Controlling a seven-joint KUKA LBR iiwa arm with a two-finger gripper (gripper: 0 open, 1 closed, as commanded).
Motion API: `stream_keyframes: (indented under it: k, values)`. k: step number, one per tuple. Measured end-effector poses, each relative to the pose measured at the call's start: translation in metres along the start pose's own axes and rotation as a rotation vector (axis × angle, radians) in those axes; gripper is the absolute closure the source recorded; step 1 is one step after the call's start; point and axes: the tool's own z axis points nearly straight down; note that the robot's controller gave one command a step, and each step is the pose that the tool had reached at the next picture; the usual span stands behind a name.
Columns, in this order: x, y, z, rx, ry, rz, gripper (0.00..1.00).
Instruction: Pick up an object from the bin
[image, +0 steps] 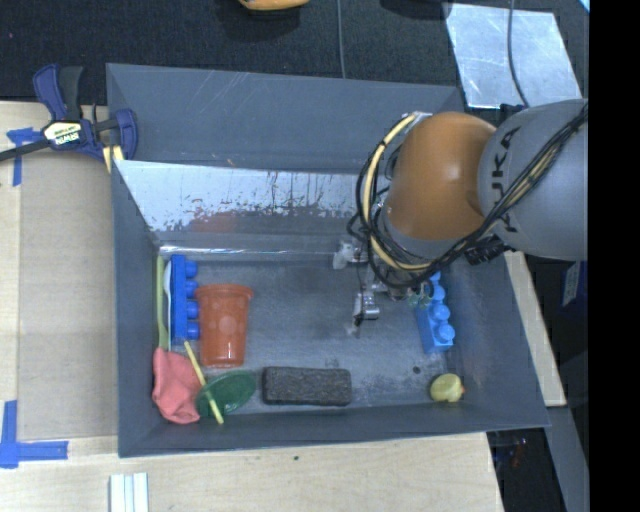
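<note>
Camera view: my jaws (spread or pressed, I cannot tell) hang over bare bin floor (300, 285) beside the right-hand blue block (437, 320); approach step, probably. Next: shift right, descend.

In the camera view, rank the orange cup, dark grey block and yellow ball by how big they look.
Largest: orange cup and dark grey block, about alike, so not ranked; the cup may rise nearer the camera.
Smallest: yellow ball, clearly.
</note>
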Motion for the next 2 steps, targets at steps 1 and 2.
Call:
stream_keyframes:
  k: [1,2]
  values:
    - [-0.002,0.000,-0.005,0.000,-0.008,0.000,0.00]
    - [0.045,0.053,0.052,0.001,-0.012,-0.259,0.00]
